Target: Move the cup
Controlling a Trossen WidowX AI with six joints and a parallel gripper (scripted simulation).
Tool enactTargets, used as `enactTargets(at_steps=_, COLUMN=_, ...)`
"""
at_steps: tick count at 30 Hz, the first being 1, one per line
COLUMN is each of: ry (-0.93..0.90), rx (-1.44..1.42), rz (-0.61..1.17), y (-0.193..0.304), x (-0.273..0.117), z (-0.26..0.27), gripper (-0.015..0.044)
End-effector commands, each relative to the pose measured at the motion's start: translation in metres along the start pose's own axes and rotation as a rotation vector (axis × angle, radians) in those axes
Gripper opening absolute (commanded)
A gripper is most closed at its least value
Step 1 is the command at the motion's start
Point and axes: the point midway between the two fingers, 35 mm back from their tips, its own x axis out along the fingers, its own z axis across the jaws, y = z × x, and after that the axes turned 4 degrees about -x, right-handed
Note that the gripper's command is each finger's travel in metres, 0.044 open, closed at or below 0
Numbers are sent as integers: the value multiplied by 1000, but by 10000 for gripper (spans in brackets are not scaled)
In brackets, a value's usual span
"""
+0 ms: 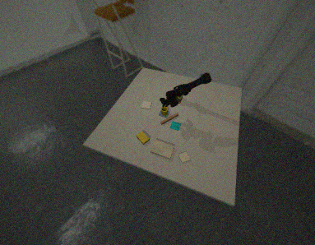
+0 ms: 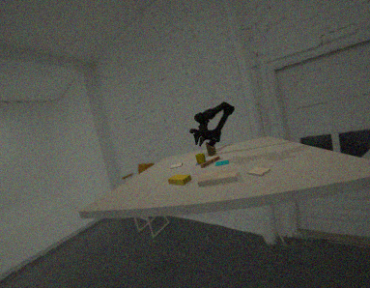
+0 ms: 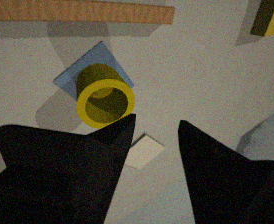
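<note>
The yellow cup (image 1: 164, 111) (image 2: 200, 158) (image 3: 125, 107) stands upright on the blue pad (image 3: 100, 51). Its open mouth shows in the wrist view, but its inside is dark and I cannot make out marbles. The cyan pad (image 1: 175, 126) (image 2: 222, 163) lies across the wooden bar from the cup, with nothing on it. My gripper (image 1: 163, 103) (image 2: 199, 144) (image 3: 157, 122) is open and empty, above the table near the cup. In the wrist view the cup lies beyond the left fingertip, outside the gap between the fingers.
The wooden bar (image 1: 169, 118) (image 2: 210, 161) (image 3: 89, 12) lies between the cup and the cyan pad. A yellow block (image 1: 142, 137) (image 2: 180, 180), a cream block (image 1: 163, 148) (image 2: 218, 179) and two thin cream tiles (image 1: 184, 157) (image 1: 146, 105) lie around. A brown block (image 2: 211, 150) stands behind the cup.
</note>
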Motion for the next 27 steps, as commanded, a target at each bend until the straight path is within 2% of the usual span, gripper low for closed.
enactTargets(at_steps=1, ry=-403, rx=-125, rz=-181, y=29, x=23, z=51, gripper=167)
enactTargets(at_steps=4, ry=-470, rx=-139, rz=-245, y=32, x=24, z=60, gripper=167)
enactTargets(at_steps=27, ry=-469, rx=-139, rz=-245, y=26, x=44, z=65, gripper=167)
